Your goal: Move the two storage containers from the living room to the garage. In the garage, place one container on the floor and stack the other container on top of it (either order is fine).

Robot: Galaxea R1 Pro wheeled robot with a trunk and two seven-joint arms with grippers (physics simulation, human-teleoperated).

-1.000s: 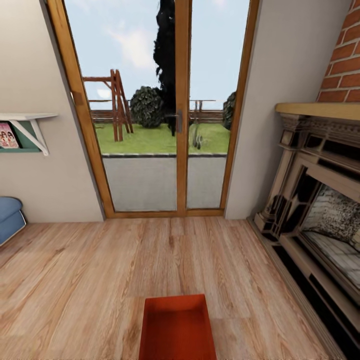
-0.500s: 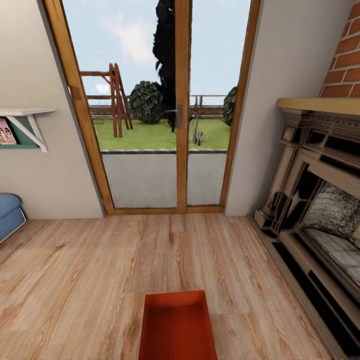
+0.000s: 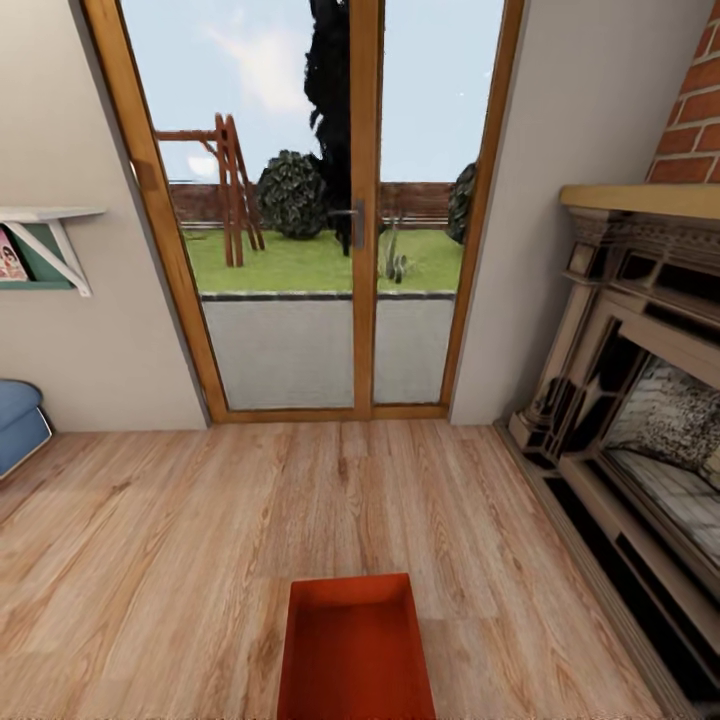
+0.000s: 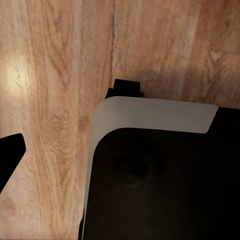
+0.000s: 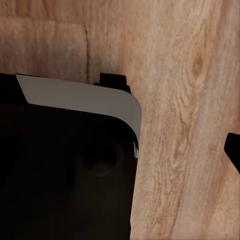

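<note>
One red-orange open-top storage container (image 3: 355, 650) lies at the bottom middle of the head view, on the light wood plank floor (image 3: 180, 540) of the living room. Its near end is cut off by the picture's edge. It is empty inside. In the left wrist view a single dark fingertip (image 4: 10, 152) pokes in over the planks. The right wrist view has one dark fingertip (image 5: 233, 148) at its edge too. Neither fingertip touches anything, and the jaws' spacing cannot be read.
A wood-framed glass double door (image 3: 355, 210) to a garden stands straight ahead. A beige carved fireplace (image 3: 640, 400) under a brick column (image 3: 690, 130) runs along the right. A blue sofa corner (image 3: 18, 425) and a wall shelf (image 3: 45, 245) are at the left. My base's white-edged dark body (image 4: 150, 115) is below both wrists.
The whole picture has slid slightly upward, so the camera has moved. The container's far edge sits a little higher in the view. Nothing was taken hold of or let go.
</note>
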